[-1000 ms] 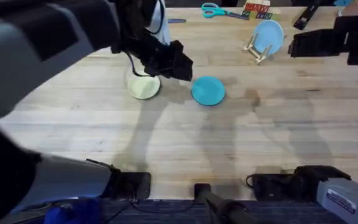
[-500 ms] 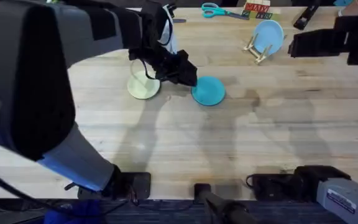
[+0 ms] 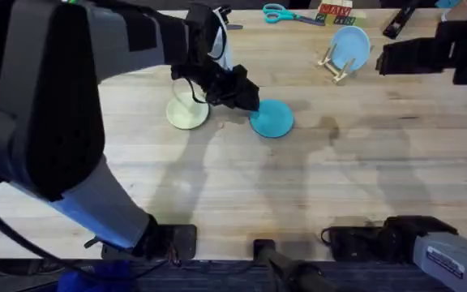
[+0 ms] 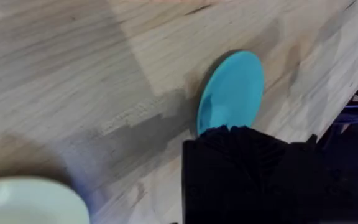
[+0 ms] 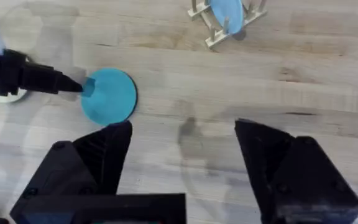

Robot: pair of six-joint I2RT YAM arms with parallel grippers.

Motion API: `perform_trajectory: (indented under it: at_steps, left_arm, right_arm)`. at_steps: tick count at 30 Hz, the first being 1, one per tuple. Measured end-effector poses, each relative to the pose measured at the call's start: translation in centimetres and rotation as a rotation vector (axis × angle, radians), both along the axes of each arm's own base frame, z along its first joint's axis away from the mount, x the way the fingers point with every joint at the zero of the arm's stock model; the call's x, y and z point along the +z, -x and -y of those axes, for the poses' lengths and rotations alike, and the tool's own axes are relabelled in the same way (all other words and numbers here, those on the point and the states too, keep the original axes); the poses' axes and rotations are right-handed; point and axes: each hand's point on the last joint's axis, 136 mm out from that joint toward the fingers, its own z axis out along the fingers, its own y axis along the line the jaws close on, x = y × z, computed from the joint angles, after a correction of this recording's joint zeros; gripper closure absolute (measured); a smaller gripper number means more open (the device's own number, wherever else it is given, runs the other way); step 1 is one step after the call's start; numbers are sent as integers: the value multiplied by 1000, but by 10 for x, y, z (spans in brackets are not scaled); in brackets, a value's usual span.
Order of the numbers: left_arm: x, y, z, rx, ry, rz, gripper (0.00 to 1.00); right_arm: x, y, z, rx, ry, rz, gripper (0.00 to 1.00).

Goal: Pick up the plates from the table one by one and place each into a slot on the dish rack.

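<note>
Reaching with my left claw [image 3: 248,100] at the near rim of the teal plate [image 3: 272,118], flat on the tabletop [image 3: 233,186] between the cream plate [image 3: 186,113] and the dish rack [image 3: 336,63], where the light blue plate [image 3: 350,45] already stands. Left opening: shut. Right claw [image 5: 182,155] hangs wide, empty. Advice: catch the rim squarely, lift before swinging.
</note>
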Motion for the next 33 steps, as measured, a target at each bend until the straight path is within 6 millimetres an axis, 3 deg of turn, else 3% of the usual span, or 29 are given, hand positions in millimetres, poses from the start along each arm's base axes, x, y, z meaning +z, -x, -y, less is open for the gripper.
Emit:
perform_trajectory:
  at_steps: [13,21,33]
  left_arm:
    - [1,0,4,-1,18,-2,961]
    - [-26,1,4,-1,8,-65,961]
    - [-34,0,18,-19,112,-142,959]
  right_arm:
    - [0,0,0,0,0,0,6]
    - [0,0,0,0,0,1,7]
    - [0,0,0,0,0,0,6]
